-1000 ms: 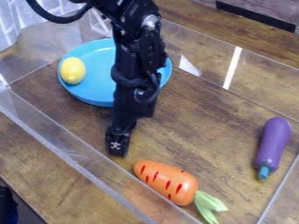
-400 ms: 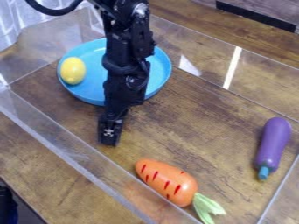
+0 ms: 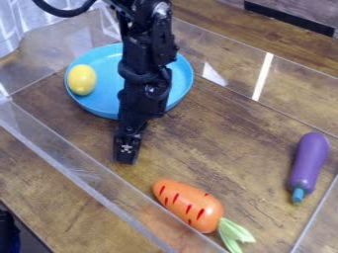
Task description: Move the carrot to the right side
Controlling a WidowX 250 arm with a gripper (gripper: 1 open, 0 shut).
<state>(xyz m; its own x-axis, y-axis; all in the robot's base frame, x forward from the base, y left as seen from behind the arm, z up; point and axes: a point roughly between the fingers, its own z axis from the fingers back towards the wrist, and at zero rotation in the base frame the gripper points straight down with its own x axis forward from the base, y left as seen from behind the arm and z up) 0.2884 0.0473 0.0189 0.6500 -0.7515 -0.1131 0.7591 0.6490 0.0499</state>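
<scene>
Below-right of jaws (image 3: 126,150), toy carrot (image 3: 188,205) lay untouched on table (image 3: 224,128); jaws open, empty; grasp and move remained.

A lab test rig: clear plastic walls (image 3: 53,148) fence a wooden tabletop (image 3: 224,124) holding toy food.
</scene>
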